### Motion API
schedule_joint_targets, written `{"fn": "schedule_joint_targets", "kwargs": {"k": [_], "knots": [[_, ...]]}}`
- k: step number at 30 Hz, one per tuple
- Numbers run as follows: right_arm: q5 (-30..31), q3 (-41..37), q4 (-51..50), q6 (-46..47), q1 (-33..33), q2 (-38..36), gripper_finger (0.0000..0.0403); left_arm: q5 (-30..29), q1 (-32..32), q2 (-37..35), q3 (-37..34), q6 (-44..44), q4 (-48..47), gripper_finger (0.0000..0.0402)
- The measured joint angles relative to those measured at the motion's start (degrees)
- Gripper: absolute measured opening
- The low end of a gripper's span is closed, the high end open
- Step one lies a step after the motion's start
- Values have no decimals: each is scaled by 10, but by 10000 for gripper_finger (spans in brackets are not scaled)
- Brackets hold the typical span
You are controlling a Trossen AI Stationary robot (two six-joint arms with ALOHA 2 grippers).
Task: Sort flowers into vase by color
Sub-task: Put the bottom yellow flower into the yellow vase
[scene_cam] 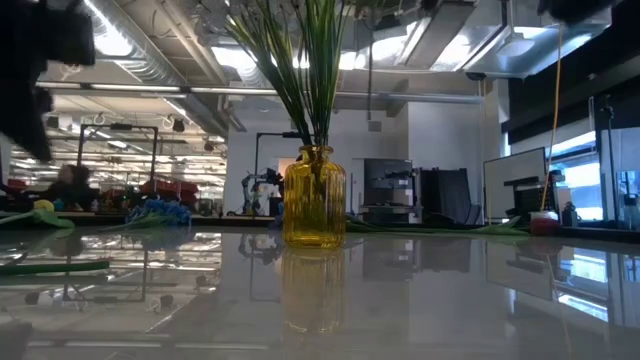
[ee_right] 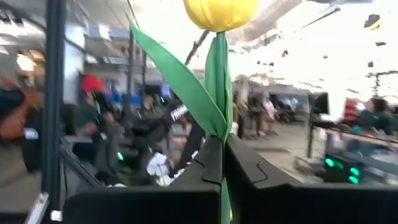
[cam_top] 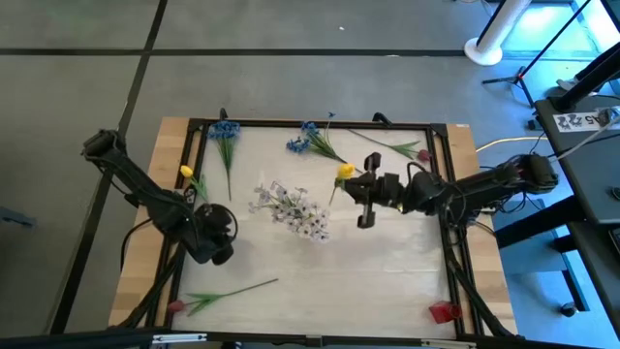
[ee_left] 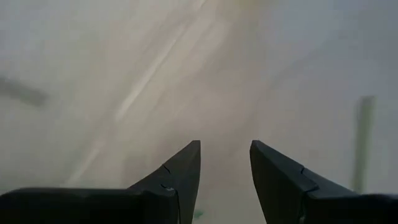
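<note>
Right jaws clenched on yellow flower (ee_right: 219, 37) near vase (scene_cam: 314, 210); left jaws released, low over table (cam_top: 387, 281).

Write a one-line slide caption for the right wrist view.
Right hand shut on a yellow tulip by its green stem, bloom up, with a busy lab blurred behind.

Yellow flower (ee_right: 220, 12) upright in right end effector (ee_right: 222, 163); white-lavender flowers (cam_top: 291, 208) in vase (scene_cam: 314, 196).

Flowers on tabletop (cam_top: 387, 271) beyond central vase (scene_cam: 314, 196).
</note>
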Motion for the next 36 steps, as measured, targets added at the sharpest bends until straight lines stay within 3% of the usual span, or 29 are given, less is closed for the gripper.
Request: {"fn": "schedule_joint_targets", "kwargs": {"k": [8,14,22,27,36], "knots": [[-25,-58,230,39,0,101,1,79,38,0,-9,-75,-49,135],[-27,-50,320,60,-10,172,0,137,86,0,-9,-97,-118,135],[-16,-45,328,81,-15,212,0,158,145,0,-9,-100,-140,135],[-17,-45,251,86,-15,218,12,158,193,0,-9,-86,-139,139],[-16,-45,143,101,-15,198,122,135,346,2,-9,-51,-136,188]]}}
